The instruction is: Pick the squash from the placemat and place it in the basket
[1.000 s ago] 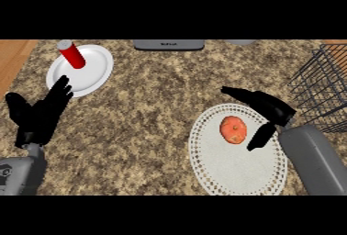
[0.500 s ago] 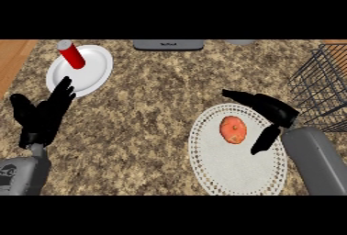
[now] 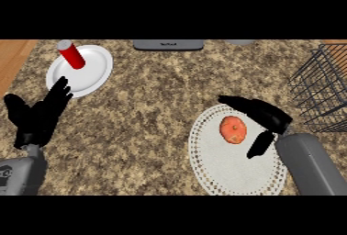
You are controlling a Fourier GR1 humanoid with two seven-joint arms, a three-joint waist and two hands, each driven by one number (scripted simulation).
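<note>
Item: squash (image 3: 233,130) on placemat (image 3: 230,176), right hand (image 3: 265,117) spread around it, nothing grasped.

I log the orange squash lying on the upper part of the white lace-edged placemat, at about 4 o'clock from the counter's (image 3: 156,119) middle. My right hand sits at the squash's 2 o'clock, fingers reaching over its top edge and thumb hanging down at its 4 o'clock; released, and I cannot tell whether any part touches the squash. The wire basket (image 3: 322,87) stands at 2 o'clock, well apart from the squash. My left hand (image 3: 37,117) rests at 9 o'clock, fingers straight and pointing up, holding nothing. A white plate (image 3: 92,73) at 11 o'clock carries an upright red cylinder (image 3: 70,53). A grey appliance (image 3: 168,44) sits at 12 o'clock.
</note>
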